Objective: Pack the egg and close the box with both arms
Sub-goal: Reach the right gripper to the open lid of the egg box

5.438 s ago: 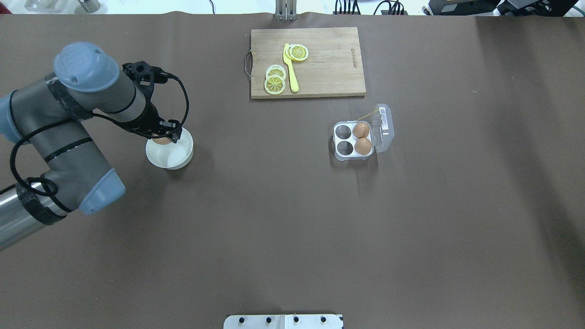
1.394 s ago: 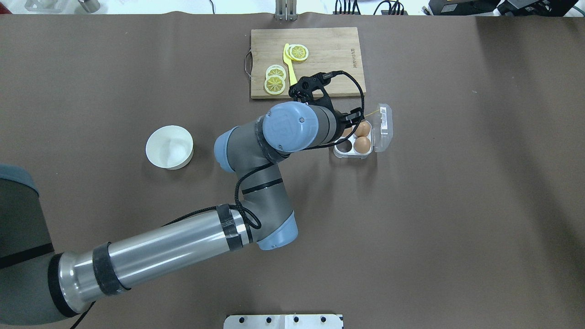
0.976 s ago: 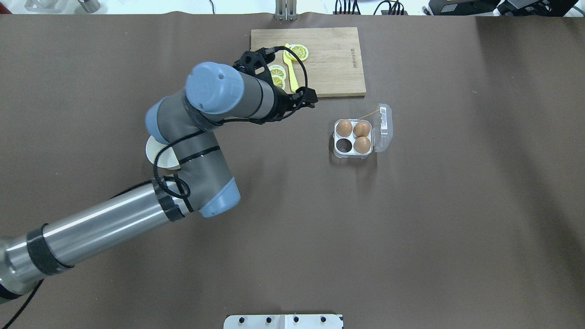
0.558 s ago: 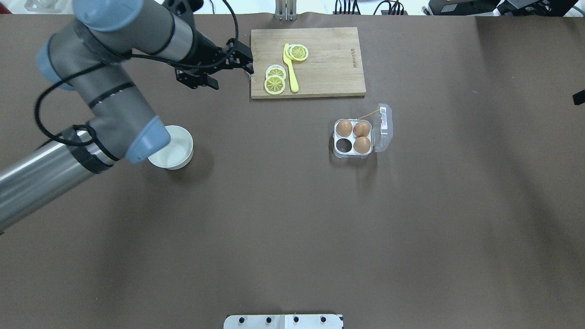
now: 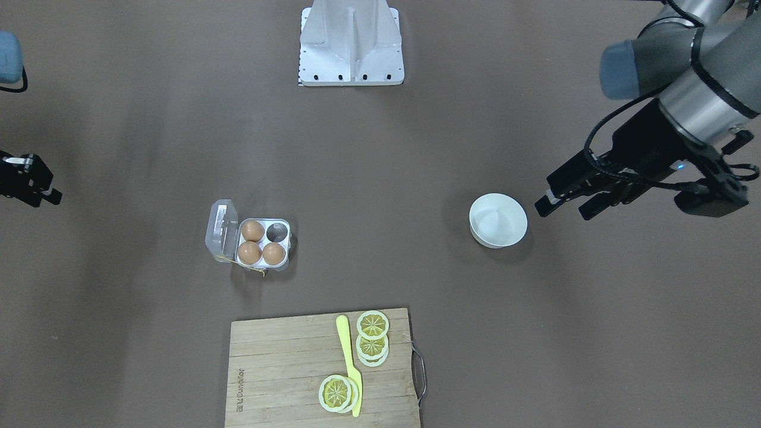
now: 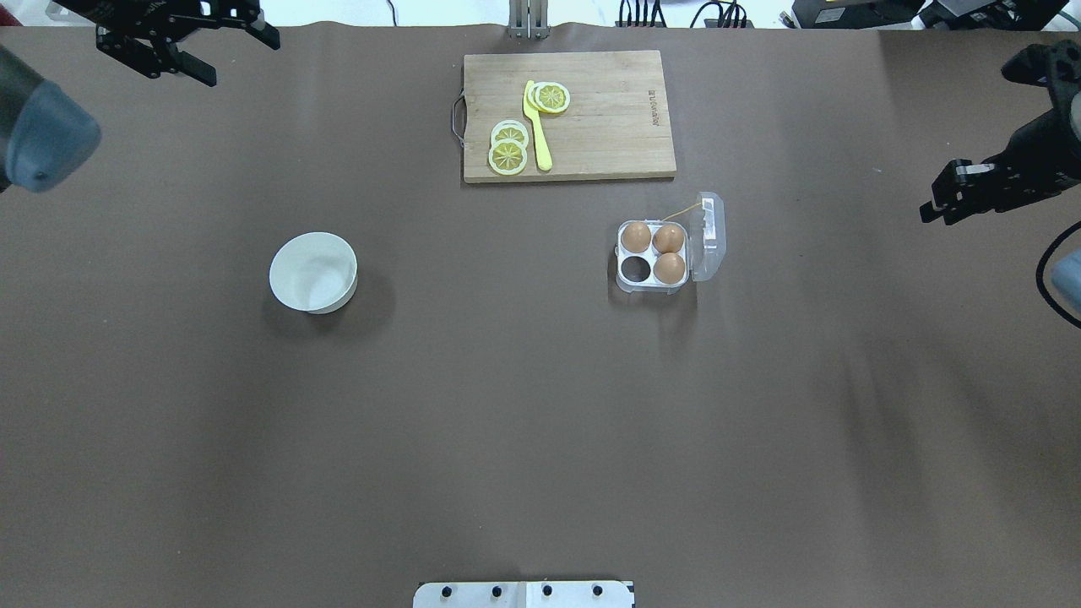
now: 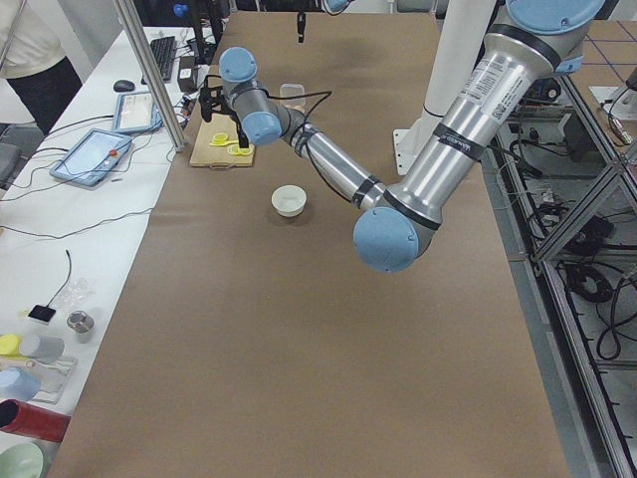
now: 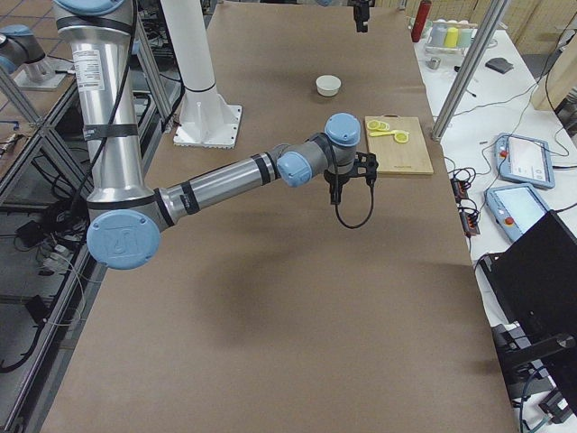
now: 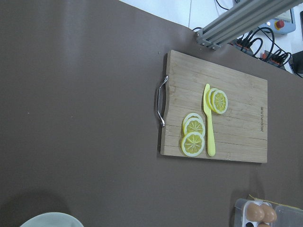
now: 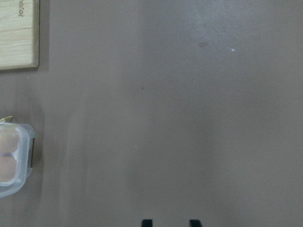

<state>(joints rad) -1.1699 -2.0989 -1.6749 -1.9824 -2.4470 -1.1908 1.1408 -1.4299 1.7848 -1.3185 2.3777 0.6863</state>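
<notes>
Front-facing view: my left gripper (image 5: 563,211) hangs spread and empty, raised on my left side past the white bowl (image 5: 498,219). My right gripper (image 5: 44,197) sits at the opposite edge. The box (image 5: 275,232) lies between them with 3 eggs in its 4 cups, its lid (image 5: 219,226) swung open toward my right.

Overhead view: the egg (image 6: 636,236) fills the far-left cup, and the near-left cup is bare. The lid's hinge line runs away from me. I judge that closing means folding it leftward, and my right gripper is the nearer one, on the lid's side.

Left wrist view: the box shows in the lower right corner, well apart.

Right wrist view: my fingertips (image 10: 147,222) stand parted, holding nothing, and the lid lies to their left.
</notes>
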